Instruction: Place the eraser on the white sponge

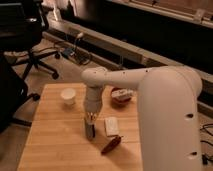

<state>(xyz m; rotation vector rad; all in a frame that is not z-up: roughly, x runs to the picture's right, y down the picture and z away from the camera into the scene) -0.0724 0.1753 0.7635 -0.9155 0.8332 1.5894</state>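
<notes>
The grey eraser (90, 131) hangs upright below my gripper (91, 121), which is shut on its upper end. Its lower end is close to the wooden table (55, 145); whether it touches the wood I cannot tell. The white sponge (111, 126) lies flat on the table just to the right of the eraser, a small gap apart. My arm comes down from the large white body on the right and hides the table's right side.
A red chili pepper (111, 144) lies in front of the sponge. A white cup (68, 96) stands at the back left. A red bowl (120, 96) with a white item sits behind the sponge. Office chairs (25, 40) stand off the table's left.
</notes>
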